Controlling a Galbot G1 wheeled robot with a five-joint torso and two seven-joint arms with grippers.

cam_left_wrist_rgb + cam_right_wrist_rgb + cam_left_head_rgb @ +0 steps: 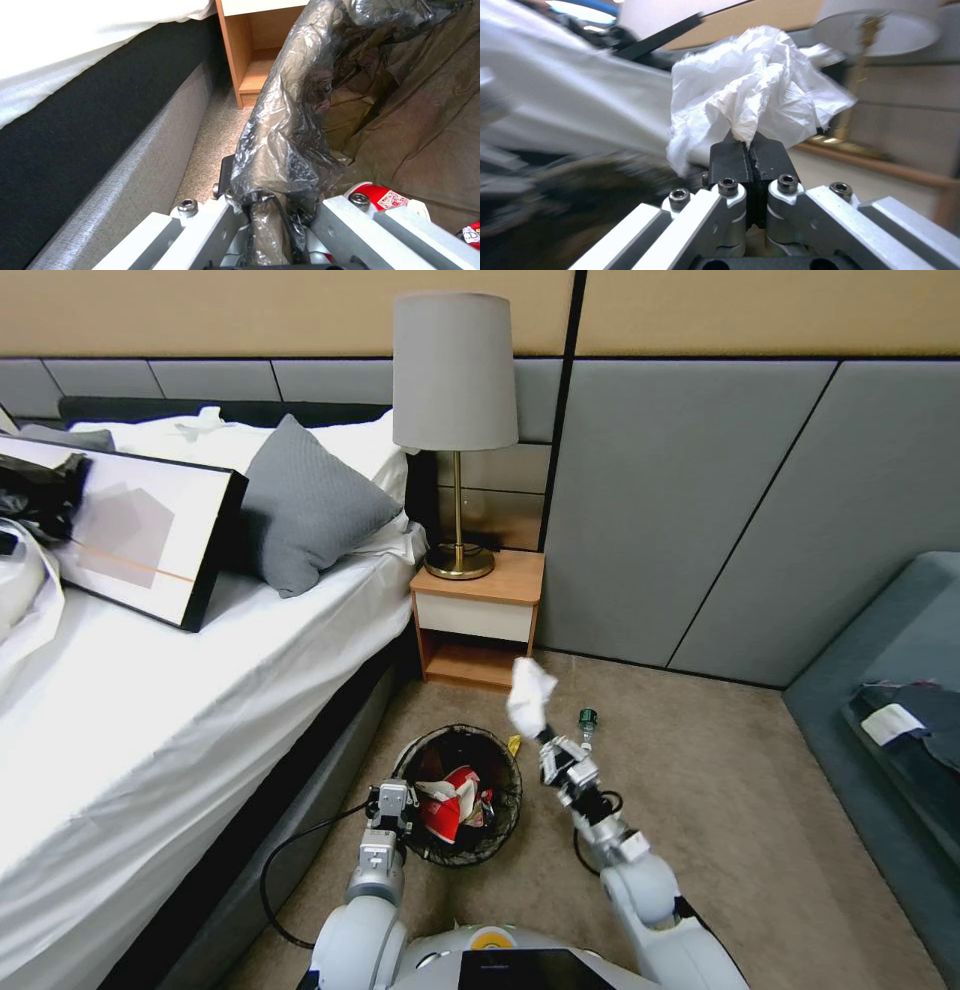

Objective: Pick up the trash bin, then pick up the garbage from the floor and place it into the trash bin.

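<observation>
Right pincer (749, 150) clamped on white tissue wad (750, 93), frame centre, just right of trash bin (505, 830); light, soft, crushable (pinch any fold). Left pincer (272, 210) clamped on bin rim, lower centre

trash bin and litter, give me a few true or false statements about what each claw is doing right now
1. The right claw pinches a white tissue wad. True.
2. The tissue wad is already inside the trash bin. False: it is held up beside the bin, toward the nightstand.
3. The left claw clamps the bin's bag-covered rim. True.
4. The bin is empty. False: red-and-white packets lie in it.
5. The green-labelled bottle is in the bin. False: it is on the carpet.
</observation>
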